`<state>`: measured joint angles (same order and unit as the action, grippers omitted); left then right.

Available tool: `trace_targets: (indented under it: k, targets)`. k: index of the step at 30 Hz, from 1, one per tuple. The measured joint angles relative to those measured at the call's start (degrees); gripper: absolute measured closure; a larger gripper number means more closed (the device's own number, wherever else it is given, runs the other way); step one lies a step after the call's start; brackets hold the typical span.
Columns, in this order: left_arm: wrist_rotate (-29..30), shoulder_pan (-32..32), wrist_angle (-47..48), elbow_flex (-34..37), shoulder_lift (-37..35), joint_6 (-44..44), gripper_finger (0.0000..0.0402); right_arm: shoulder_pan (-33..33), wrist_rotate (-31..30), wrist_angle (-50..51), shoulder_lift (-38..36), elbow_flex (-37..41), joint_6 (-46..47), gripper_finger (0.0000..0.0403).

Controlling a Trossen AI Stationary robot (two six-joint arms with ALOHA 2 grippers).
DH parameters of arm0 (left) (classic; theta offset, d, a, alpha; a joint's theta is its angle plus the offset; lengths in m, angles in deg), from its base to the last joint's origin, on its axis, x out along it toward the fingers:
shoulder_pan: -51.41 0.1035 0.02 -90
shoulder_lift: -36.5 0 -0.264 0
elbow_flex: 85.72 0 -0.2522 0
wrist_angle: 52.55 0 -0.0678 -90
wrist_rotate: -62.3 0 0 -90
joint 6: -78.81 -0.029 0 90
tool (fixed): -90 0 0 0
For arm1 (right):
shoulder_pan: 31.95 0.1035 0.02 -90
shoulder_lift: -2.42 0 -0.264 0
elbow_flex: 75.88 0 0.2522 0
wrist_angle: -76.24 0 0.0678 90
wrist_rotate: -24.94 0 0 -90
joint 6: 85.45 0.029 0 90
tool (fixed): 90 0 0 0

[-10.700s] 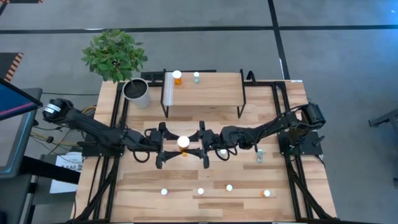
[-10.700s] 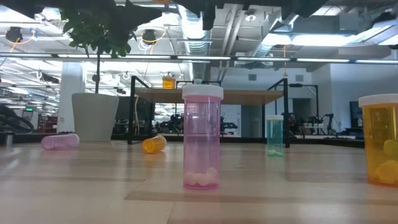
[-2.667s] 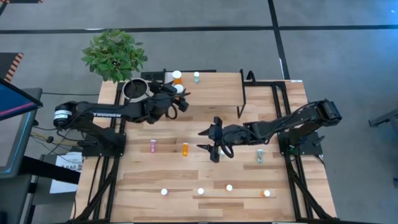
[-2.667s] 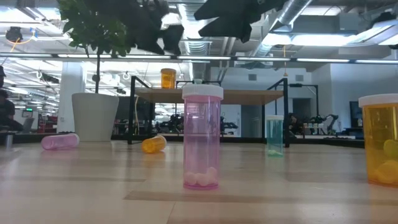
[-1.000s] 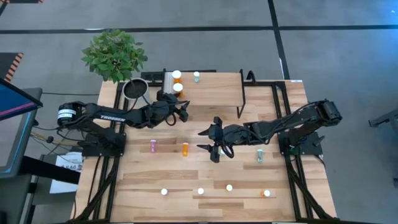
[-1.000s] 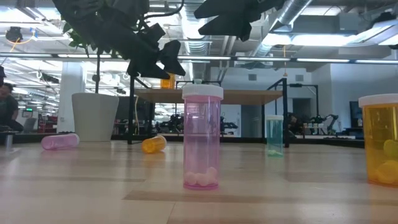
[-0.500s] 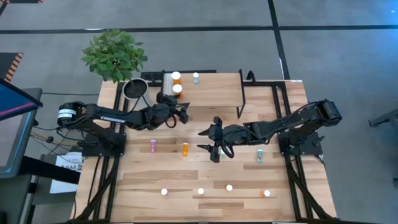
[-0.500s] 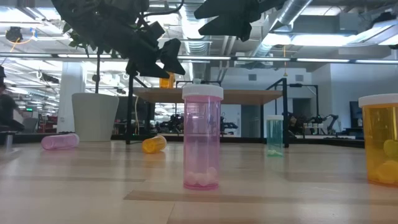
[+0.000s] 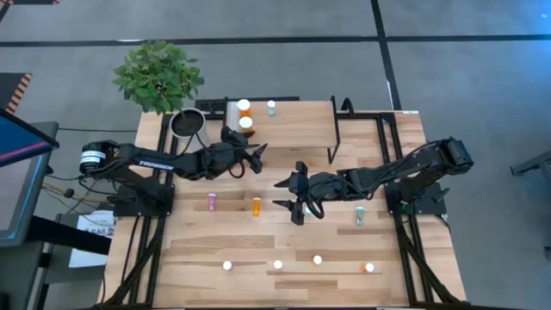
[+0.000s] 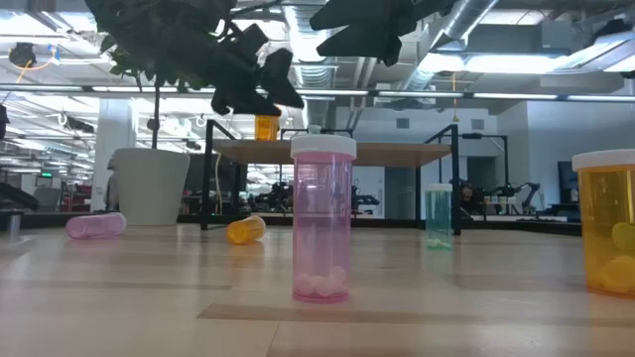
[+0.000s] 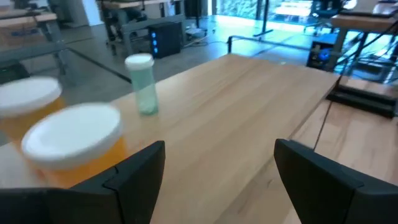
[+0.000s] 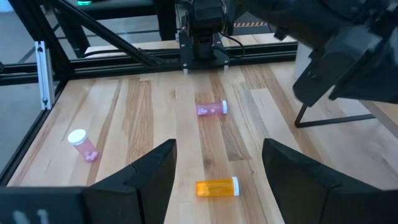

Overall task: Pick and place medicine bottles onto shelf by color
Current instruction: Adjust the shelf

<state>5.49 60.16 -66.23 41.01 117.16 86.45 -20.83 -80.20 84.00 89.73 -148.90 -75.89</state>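
Note:
On the shelf point(image 9: 293, 129), at its far left, two orange medicine bottles point(image 9: 244, 106) point(image 9: 246, 123) and a teal one point(image 9: 271, 106) stand upright on their bases. My left gripper point(image 9: 258, 155) hovers open over the shelf's near left part, just right of the orange bottles point(image 11: 74, 143), with nothing between its fingers. My right gripper point(image 9: 282, 194) hangs open above mid-table, over a lying orange bottle point(image 12: 216, 186) and near a lying pink one point(image 9: 212, 201). A teal bottle point(image 9: 360, 215) stands farther right.
A potted plant point(image 9: 188, 125) stands by the shelf's left end. Along the table's near edge stand several more bottles, among them a pink one point(image 10: 322, 218) and a large orange one point(image 10: 607, 223). Black frame rails run along both table sides.
My left gripper has moved over beside the orange bottles on the shelf, still open. One orange bottle and my right gripper have moved too.

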Motion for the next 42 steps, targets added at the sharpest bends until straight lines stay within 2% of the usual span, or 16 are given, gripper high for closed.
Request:
trace_targets:
  k: [6,14,22,27,33,42]
  targets:
    - [-1.7,-2.4,-0.2,-1.6,-1.6,-2.9,0.0111,0.0,0.0,0.2,0.0,0.0,-0.1,0.0143]
    - [2.8,-9.5,2.0,-0.5,-13.7,-7.0,0.0111,0.5,0.0,1.8,0.0,0.0,0.1,0.0143]
    - [11.0,-20.6,2.9,9.4,-24.4,-5.3,0.0111,0.5,0.0,1.1,0.0,0.0,0.0,0.0143]
    - [11.2,-24.6,6.5,15.3,-26.8,0.9,0.0111,0.4,0.0,0.7,0.0,0.0,0.0,0.0143]
    - [17.4,-22.6,18.6,17.3,-26.8,7.1,0.0111,0.4,0.0,0.2,0.0,0.0,-0.1,0.0143]
    - [18.7,-15.8,29.3,17.2,-26.6,13.0,0.0111,0.4,0.0,0.4,0.0,0.0,-0.4,0.0143]
